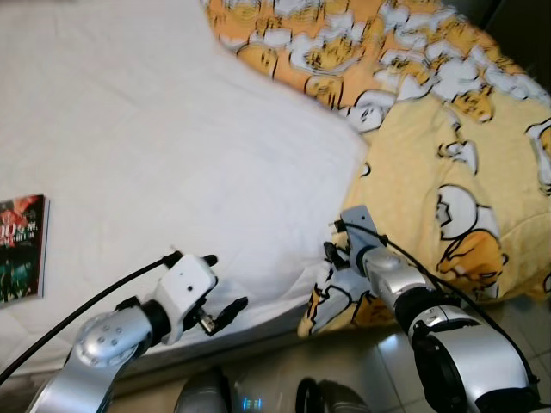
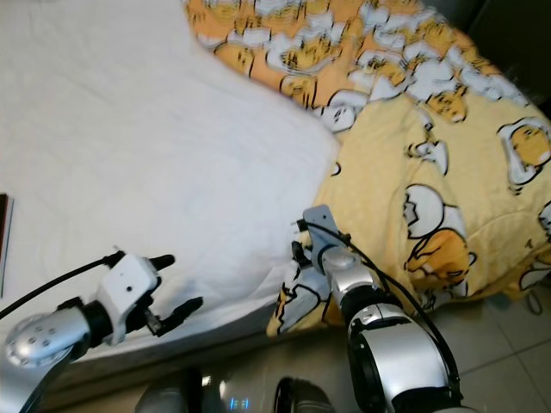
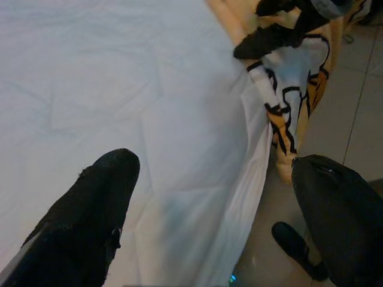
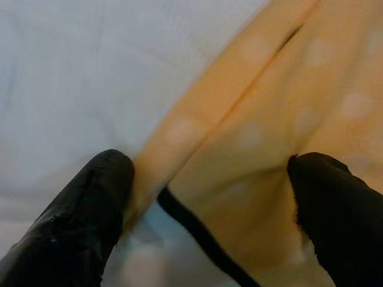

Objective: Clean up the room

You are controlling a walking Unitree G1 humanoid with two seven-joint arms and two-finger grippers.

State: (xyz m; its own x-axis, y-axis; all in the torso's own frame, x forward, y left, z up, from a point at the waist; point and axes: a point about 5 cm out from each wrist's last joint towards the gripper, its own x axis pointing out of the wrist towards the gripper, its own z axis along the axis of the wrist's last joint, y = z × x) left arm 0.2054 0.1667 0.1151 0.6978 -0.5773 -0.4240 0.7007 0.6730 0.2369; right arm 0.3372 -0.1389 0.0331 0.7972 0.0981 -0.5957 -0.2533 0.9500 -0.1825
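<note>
You are looking down at a bed (image 1: 155, 129) covered by a white sheet, with a yellow blanket (image 1: 448, 112) printed with cartoon figures spread over its far and right part and draping over the near right edge toward the tiled floor (image 1: 516, 318). Your right gripper (image 4: 209, 197) is at that hanging near corner of the blanket, just where the yellow cloth meets the white sheet; its fingers (image 4: 90, 203) are spread wide with the blanket's edge lying between them, so they are released and not yet closed on the cloth. Your left gripper (image 1: 219, 288) hovers over the near edge of the bed, to the left of the right one, with its fingers (image 3: 90, 203) also apart and nothing between them but the white sheet below. In the left wrist view the blanket's printed corner (image 3: 287, 101) hangs beside the sheet's edge. A book (image 1: 21, 249) with a dark cover lies flat on the sheet at the far left, well apart from both grippers.
</note>
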